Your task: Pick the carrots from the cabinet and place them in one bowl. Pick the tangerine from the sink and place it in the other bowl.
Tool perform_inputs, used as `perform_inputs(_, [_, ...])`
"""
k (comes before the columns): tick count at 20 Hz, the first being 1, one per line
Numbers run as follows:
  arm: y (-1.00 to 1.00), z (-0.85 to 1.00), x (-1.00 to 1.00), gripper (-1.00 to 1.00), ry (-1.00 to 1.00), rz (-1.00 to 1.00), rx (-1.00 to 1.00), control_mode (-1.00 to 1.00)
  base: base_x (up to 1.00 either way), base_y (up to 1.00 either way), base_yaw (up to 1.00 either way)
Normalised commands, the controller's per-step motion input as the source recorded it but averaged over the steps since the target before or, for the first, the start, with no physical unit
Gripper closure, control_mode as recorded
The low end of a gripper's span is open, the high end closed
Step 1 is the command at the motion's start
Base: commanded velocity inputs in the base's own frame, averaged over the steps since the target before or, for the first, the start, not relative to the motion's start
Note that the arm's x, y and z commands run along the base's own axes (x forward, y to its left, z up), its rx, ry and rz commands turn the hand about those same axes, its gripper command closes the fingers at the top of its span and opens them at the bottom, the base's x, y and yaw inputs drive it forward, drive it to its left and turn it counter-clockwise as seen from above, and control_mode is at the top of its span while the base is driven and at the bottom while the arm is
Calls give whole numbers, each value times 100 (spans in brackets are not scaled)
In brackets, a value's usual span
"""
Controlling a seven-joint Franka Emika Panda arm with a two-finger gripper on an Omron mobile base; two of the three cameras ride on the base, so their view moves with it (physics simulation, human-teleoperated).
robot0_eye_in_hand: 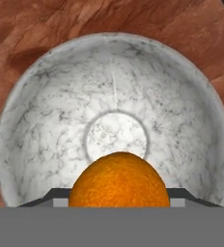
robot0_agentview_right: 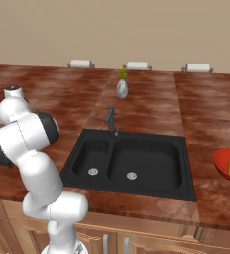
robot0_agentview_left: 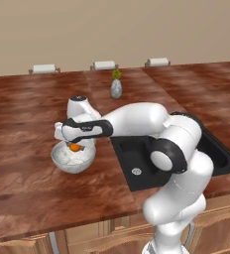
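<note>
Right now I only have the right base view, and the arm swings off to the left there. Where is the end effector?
Observer: The end effector hangs over the whitish-grey bowl on the counter, left of the sink.
Operator: Is it carrying anything?
Observer: Yes, the tangerine sits gripped between its finger tips.
Operator: Anything already in that bowl?
Observer: No, the hand view shows the bowl's inside bare beneath the fruit.
</note>
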Motion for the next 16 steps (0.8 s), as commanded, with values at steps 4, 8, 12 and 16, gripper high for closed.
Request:
perform_inputs(4, [6, -8, 14, 100, 0, -5, 0, -100, 0, 0, 0])
perform_inputs(8, [12, -7, 20, 100, 0, -5, 0, -100, 0, 0, 0])
perform_inputs(12, [11, -10, 16, 100, 0, -4, 0, -100, 0, 0, 0])
perform_inputs(16, [12, -13, 12, 100, 0, -4, 0, -100, 0, 0, 0])
